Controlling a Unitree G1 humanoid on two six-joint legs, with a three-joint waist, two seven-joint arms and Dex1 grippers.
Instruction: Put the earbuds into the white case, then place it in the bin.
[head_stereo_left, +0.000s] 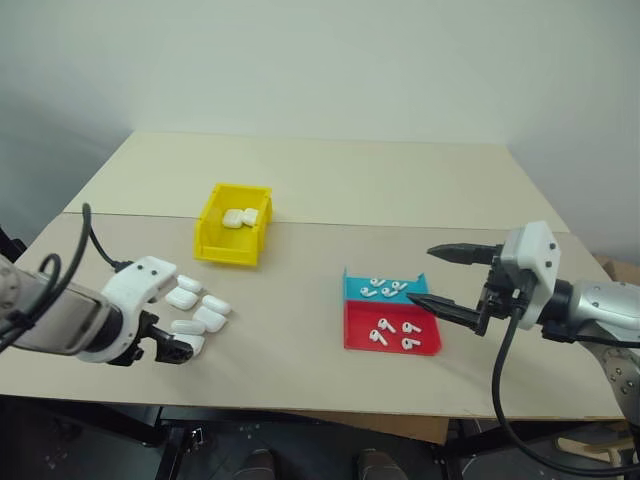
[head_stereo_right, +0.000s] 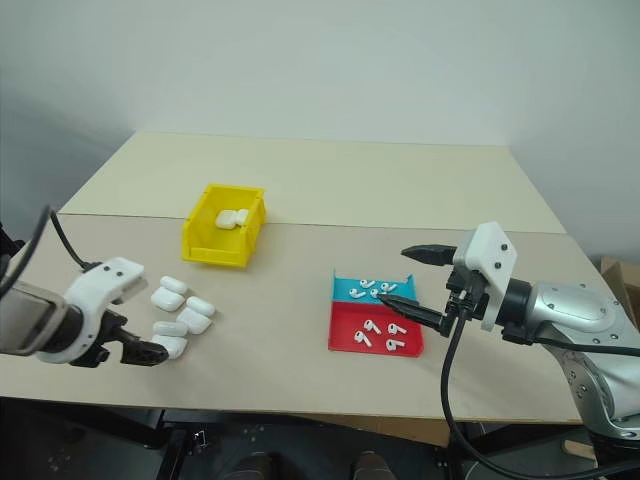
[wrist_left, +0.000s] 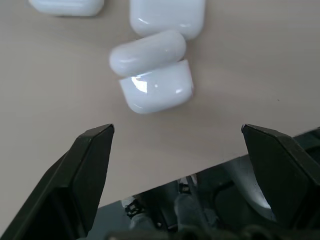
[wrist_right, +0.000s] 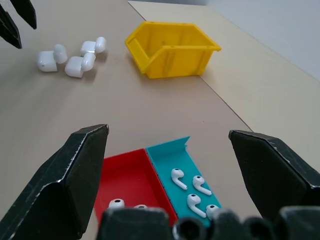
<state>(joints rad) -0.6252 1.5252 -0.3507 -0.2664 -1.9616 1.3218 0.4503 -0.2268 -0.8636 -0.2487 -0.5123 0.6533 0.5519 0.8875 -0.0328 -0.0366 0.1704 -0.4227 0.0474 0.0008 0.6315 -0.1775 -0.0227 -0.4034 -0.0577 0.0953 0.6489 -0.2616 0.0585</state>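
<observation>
Several white cases (head_stereo_left: 200, 310) lie in a cluster at the table's front left. In the left wrist view the nearest case (wrist_left: 156, 90) lies with its lid flipped back, just beyond my fingertips and not between them. My left gripper (wrist_left: 177, 131) stands open, tilted steeply down over the table's front edge beside that cluster. Several earbuds (head_stereo_left: 380, 290) rest in a blue tray (head_stereo_left: 352, 286), and more earbuds (head_stereo_left: 385, 331) in a red tray (head_stereo_left: 358, 322). My right gripper (head_stereo_left: 420, 275) hovers open above these trays, holding nothing. The yellow bin (head_stereo_left: 212, 230) holds two white cases (head_stereo_left: 240, 217).
The table's front edge (wrist_left: 165, 175) runs right under my left gripper. A seam (head_stereo_left: 400, 227) crosses the tabletop under the bin and behind the trays. Bare tabletop separates the case cluster from the trays.
</observation>
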